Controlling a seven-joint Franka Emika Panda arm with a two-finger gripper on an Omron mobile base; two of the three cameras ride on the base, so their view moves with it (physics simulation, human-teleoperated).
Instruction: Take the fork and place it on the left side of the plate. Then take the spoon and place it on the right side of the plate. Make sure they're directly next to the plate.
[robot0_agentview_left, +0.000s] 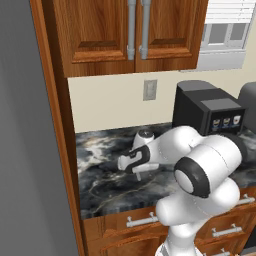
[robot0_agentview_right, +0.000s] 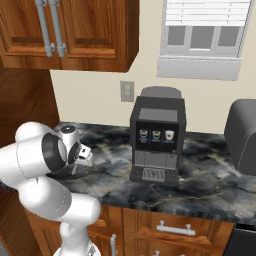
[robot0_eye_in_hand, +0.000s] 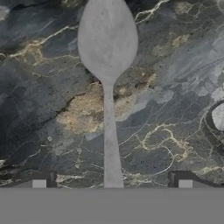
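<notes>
Silver-grey metal, the spoon (robot0_eye_in_hand: 107, 78) lies flat on the dark marbled surface (robot0_eye_in_hand: 39, 109) midway between the jaws — handle running back between the two tips, oval bowl ahead of them — while the jaws (robot0_eye_in_hand: 112, 183) stand fully apart, gripping nothing.

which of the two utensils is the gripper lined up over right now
The spoon: its smooth oval bowl, not tines, marks it. It lies on the dark marbled counter, handle running between the open gripper fingertips.
</notes>
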